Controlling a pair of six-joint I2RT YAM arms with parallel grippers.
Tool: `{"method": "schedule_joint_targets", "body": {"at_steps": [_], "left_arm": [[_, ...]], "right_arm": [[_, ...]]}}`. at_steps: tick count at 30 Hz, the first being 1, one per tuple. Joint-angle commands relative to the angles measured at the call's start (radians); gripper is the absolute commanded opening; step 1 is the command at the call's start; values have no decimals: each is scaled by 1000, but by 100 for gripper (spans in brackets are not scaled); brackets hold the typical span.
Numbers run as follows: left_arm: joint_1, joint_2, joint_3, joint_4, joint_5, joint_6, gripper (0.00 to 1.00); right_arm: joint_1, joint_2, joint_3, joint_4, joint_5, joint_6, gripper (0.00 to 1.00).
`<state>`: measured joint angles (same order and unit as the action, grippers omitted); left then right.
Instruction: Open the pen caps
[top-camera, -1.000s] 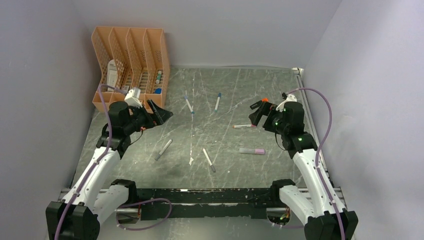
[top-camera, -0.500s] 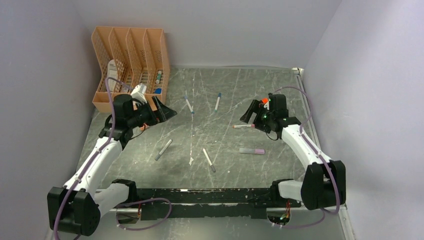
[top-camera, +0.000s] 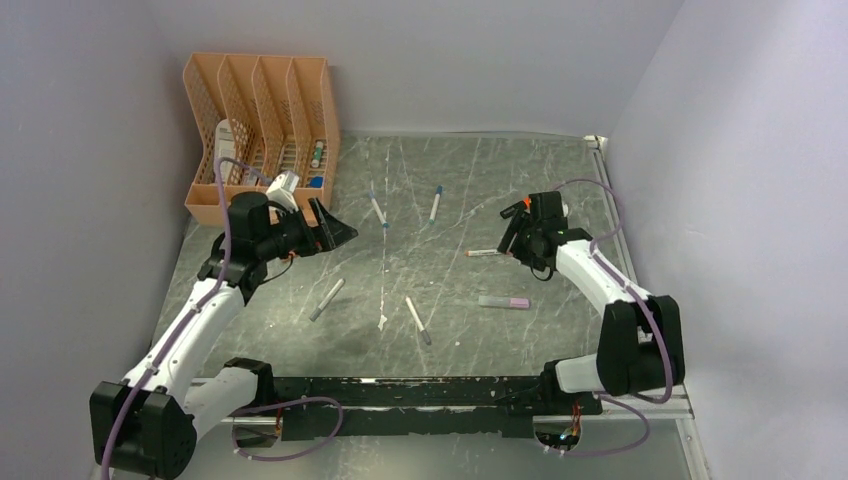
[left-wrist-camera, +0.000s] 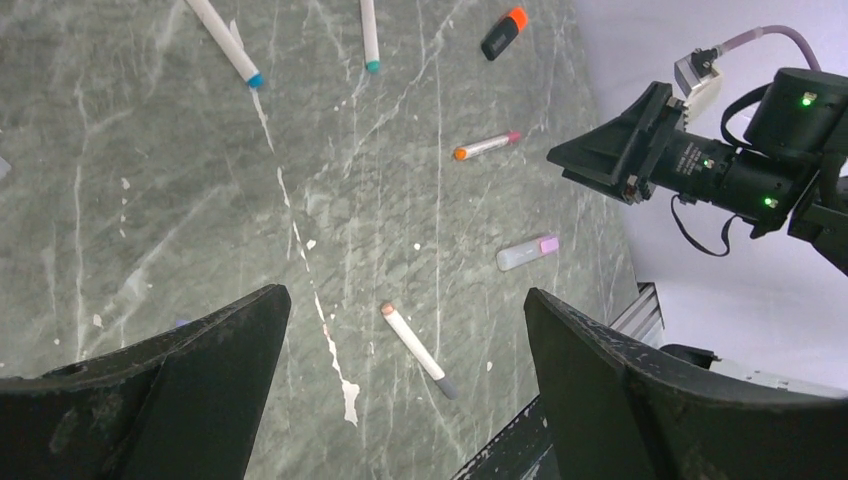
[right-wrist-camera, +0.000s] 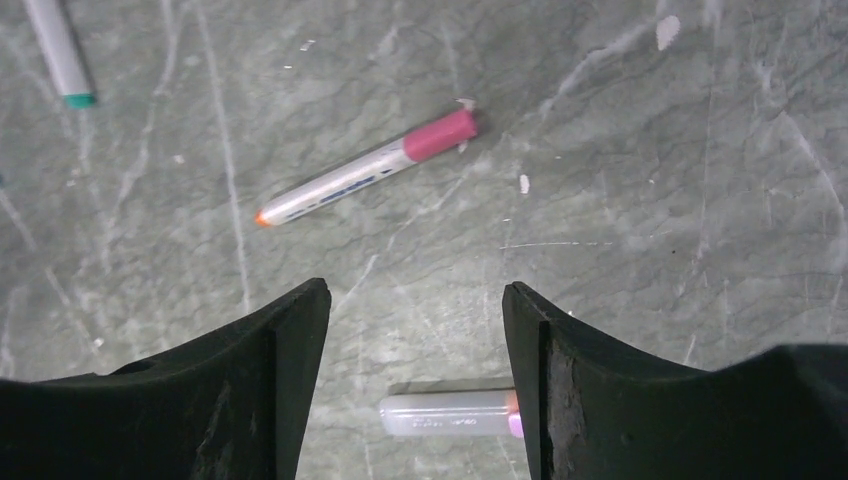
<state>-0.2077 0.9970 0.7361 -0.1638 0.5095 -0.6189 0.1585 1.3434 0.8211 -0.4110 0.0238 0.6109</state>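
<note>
Several pens lie scattered on the grey marbled table. In the right wrist view a white pen with a pink cap lies just beyond my right gripper, which hovers above the table with its jaws apart and nothing between them. A short grey highlighter shows below, between the fingers. My left gripper hangs wide open and empty, high over a white pen with a grey cap. From above, the right gripper sits beside the pink-capped pen, and the left gripper is at centre left.
An orange file rack stands at the back left. Two blue-tipped pens lie mid-table, and a grey pen lies nearer the front. A black marker with an orange tip rests behind the right gripper. Walls close in on both sides.
My right arm has reached forward and lowered toward the pink-capped pen, and its jaws have narrowed. The left gripper has drifted slightly to the right, still wide open.
</note>
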Motion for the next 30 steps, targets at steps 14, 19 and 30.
{"method": "schedule_joint_targets", "body": {"at_steps": [14, 19, 30], "left_arm": [[-36, 115, -20, 56, 46, 8, 99], [-38, 137, -26, 72, 56, 15, 99], [-39, 132, -36, 63, 56, 23, 99]], "right_arm": [[38, 270, 150, 49, 62, 44, 64], [61, 327, 174, 45, 83, 52, 64], [91, 438, 301, 9, 116, 14, 58]]}}
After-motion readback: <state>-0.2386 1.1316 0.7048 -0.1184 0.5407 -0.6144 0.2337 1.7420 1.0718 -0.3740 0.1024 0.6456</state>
